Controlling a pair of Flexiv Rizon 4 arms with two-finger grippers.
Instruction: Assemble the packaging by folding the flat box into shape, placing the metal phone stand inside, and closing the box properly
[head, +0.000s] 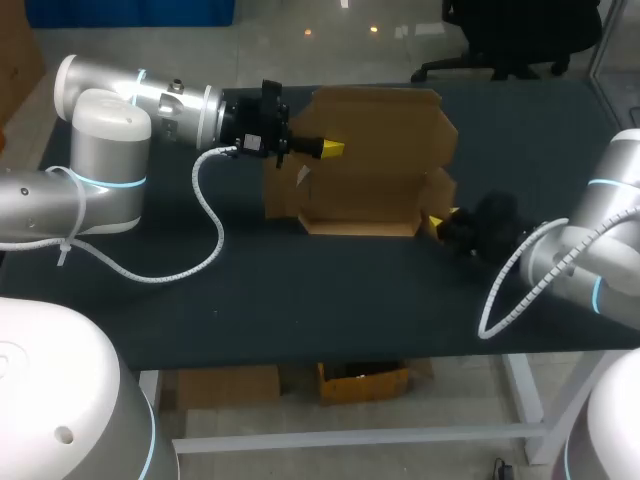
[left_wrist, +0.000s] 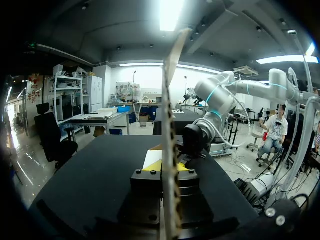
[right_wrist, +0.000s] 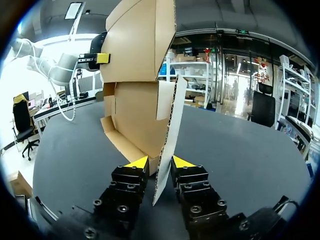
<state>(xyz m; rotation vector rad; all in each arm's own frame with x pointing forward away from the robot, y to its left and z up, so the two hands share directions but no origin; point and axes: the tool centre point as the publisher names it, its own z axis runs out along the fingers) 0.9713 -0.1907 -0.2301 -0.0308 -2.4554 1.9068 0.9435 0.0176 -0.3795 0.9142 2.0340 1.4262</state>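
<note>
Your cardboard box (head: 370, 160) sits half-formed in the middle of the counter (head: 300, 300), a tall back panel standing up and the low tray part in front of it. Its long axis runs from your left arm to your right.

Your left gripper (head: 330, 148) is clenched on the upright panel at its left edge, which passes edge-on between the fingers. Your right gripper (head: 437, 222) is at the opposite end, low at the box's right front corner. It is part open around a side flap (right_wrist: 167, 135) that stands on edge between its tips.

The box is spanned by both arms, so the next fold probably hinges on the right-hand flap, nearest your right gripper. The metal phone stand shows in none of the views.
</note>
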